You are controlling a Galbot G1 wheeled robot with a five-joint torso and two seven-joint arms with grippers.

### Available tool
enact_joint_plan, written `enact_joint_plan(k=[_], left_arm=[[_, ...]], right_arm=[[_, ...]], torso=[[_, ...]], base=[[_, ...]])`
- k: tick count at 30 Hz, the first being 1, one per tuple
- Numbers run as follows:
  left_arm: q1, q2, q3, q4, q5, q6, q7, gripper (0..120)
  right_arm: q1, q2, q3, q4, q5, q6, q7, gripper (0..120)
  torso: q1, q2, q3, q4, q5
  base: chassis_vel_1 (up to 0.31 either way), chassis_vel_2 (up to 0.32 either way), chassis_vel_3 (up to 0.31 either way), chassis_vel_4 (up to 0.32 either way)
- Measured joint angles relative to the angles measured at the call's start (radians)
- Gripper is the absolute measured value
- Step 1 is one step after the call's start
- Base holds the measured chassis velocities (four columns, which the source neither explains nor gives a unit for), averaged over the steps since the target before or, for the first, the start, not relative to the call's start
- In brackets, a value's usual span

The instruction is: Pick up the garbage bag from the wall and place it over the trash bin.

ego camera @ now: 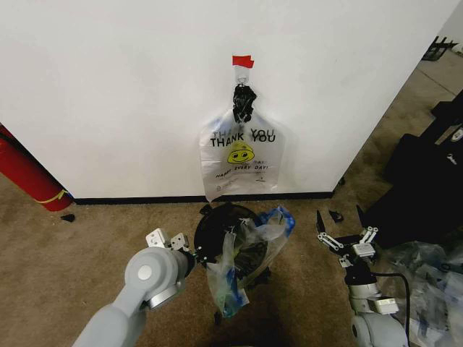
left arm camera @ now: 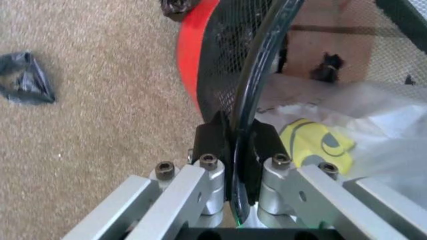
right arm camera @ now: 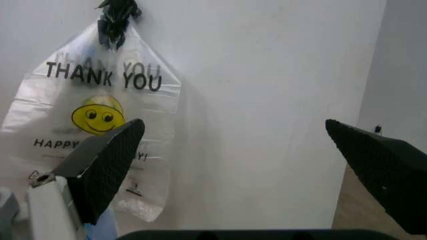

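The trash bin, black wire mesh, stands on the carpet just in front of the wall. The garbage bag, crinkly clear plastic with blue patches, lies across the bin's mouth and hangs down over its near side. My left gripper is at the bin's left edge. In the left wrist view it is shut on the bin's black rim, above the red band. My right gripper hovers open to the right of the bin, and its fingers stand wide apart, facing the wall.
A clear "THANK YOU" smiley bag hangs from a hook under red tape. A long red cylinder leans at the left. Black gear and plastic bags crowd the right. A black scrap lies on the carpet.
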Motion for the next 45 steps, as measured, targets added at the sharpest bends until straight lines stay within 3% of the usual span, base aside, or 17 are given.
enact_joint_plan(k=[4, 15, 18, 25, 26, 28, 29, 32, 35, 40, 45], left_arm=[[-0.017, 0.019, -0.001, -0.011, 0.001, 0.018, 0.034, 14], [-0.07, 0.079, 0.005, -0.053, 0.025, 0.039, 0.068, 55], [-0.071, 0.104, 0.008, -0.066, 0.101, 0.042, 0.124, 64], [-0.058, 0.252, 0.035, -0.11, 0.498, 0.012, 0.492, 93], [-0.058, 0.252, 0.035, -0.11, 0.498, 0.012, 0.492, 93], [-0.064, 0.286, 0.039, -0.111, 0.572, 0.009, 0.595, 98], [-0.08, 0.32, 0.047, -0.116, 0.628, 0.006, 0.712, 100], [-0.13, 0.35, 0.074, -0.127, 0.65, 0.024, 0.863, 100], [-0.191, 0.347, 0.131, -0.126, 0.647, 0.059, 0.9, 100], [-0.326, 0.293, 0.232, -0.084, 0.602, 0.156, 0.875, 100], [-0.46, 0.232, 0.357, 0.035, 0.658, 0.192, 0.822, 100]], right_arm=[[0.001, -0.001, 0.002, -0.006, 0.001, 0.0, 0.001, 100], [0.005, -0.001, 0.002, -0.031, 0.007, 0.01, 0.001, 100], [0.005, -0.003, 0.002, -0.031, 0.009, 0.011, 0.002, 100], [0.001, -0.008, 0.001, -0.034, 0.013, 0.019, 0.002, 100], [0.001, -0.008, 0.001, -0.034, 0.013, 0.019, 0.002, 100], [0.0, -0.006, -0.001, -0.034, 0.012, 0.019, 0.002, 100], [-0.001, -0.004, -0.005, -0.035, 0.009, 0.019, 0.002, 100], [-0.005, 0.004, -0.009, -0.042, -0.005, 0.019, 0.002, 100], [-0.011, 0.012, -0.011, -0.043, -0.019, 0.019, 0.002, 100], [-0.019, 0.025, -0.01, -0.042, -0.038, 0.017, 0.004, 100], [-0.033, 0.031, -0.007, -0.033, -0.051, 0.014, 0.006, 100]], torso=[[0.0, 0.0, 0.0, 0.0, -0.0001], [0.0, 0.0, 0.0, -0.0001, -0.0001], [0.0, 0.0, 0.0, 0.0, -0.0001], [0.0, 0.0, 0.0, 0.0, -0.0002], [0.0, 0.0, 0.0, 0.0, -0.0002], [0.0, 0.0, 0.0, 0.0002, -0.0001], [0.0, 0.0, 0.0, 0.0001, -0.0002], [0.0, 0.0, 0.0, 0.0001, 0.0002], [0.0, 0.0, 0.0, 0.0001, 0.0001], [0.0, 0.0, 0.0, -0.0001, 0.0001], [0.0, 0.0, 0.0, -0.0003, 0.0]], base=[[0.0, 0.0, 0.0, 0.0], [0.0, 0.0, 0.0, 0.0], [0.0, 0.0, 0.0, 0.0], [0.0, 0.0, 0.0, 0.0], [0.0, 0.0, 0.0, 0.0], [0.0, 0.0, 0.0, 0.0], [0.0, 0.0, 0.0, 0.0], [0.0, 0.0, 0.0, 0.0], [0.0, 0.0, 0.0, 0.0], [0.0, 0.0, 0.0, 0.0], [0.0, 0.0, 0.0, 0.0]])
